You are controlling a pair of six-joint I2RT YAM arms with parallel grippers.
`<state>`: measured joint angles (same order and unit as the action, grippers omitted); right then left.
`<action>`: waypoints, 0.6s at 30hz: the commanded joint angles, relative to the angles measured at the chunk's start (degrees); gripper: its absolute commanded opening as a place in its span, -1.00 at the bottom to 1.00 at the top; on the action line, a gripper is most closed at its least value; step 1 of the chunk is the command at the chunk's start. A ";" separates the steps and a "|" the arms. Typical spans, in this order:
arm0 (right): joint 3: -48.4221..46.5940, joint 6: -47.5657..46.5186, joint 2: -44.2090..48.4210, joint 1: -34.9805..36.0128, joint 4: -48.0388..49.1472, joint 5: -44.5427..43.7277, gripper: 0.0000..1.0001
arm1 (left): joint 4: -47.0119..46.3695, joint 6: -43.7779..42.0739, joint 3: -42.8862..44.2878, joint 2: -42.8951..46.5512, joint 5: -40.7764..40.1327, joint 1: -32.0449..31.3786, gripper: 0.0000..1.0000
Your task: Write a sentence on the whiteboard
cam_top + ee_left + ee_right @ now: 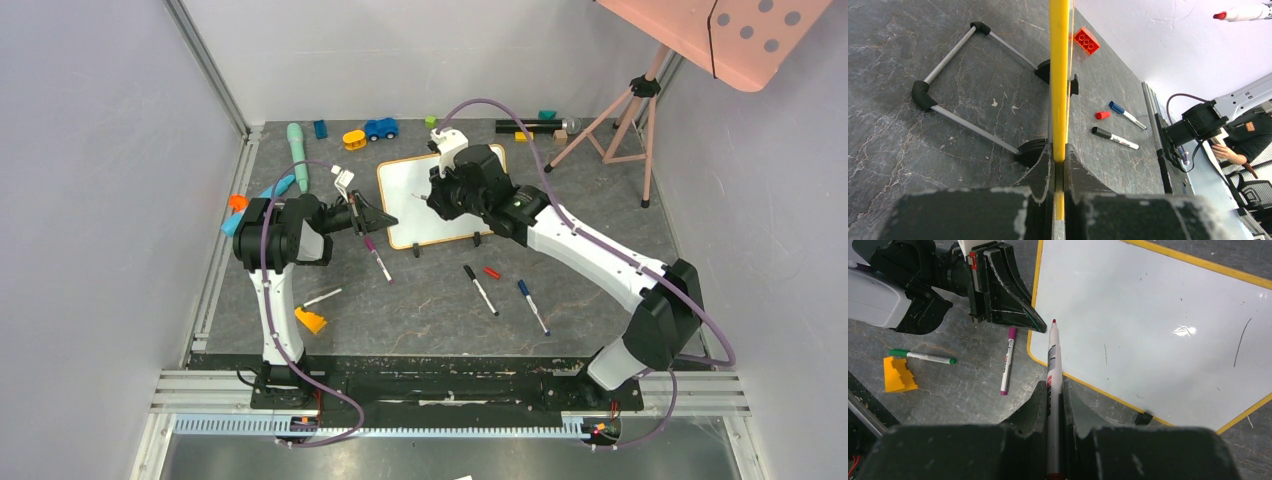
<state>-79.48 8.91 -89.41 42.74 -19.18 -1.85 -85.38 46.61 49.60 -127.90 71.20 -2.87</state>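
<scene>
Found the whiteboard propped on two black feet in the far half of the worktop, about midway between the left and right edges. Saw the left gripper clamped tight on the board's left frame edge. Noted the right gripper closed round a red marker, with the bare red tip hanging at the board's left edge, just beside the left gripper. Could not tell whether that tip touched the white face. Made out a few thin dark strokes on that face. Counted loose pens between the board and the near edge: a purple-capped pen, a black pen and a blue pen, with a red cap between the last two. Spotted a green pen touching an orange block toward the near-left corner.
</scene>
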 commanded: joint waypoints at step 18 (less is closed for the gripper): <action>-3.39 -2.25 -1.08 2.23 2.69 -3.15 -1.00 | -3.84 -2.91 -0.65 -0.47 3.07 -1.17 -0.96</action>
<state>-81.32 8.60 -90.61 43.33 -18.83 -2.70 -85.38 46.61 49.60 -127.90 71.20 -2.87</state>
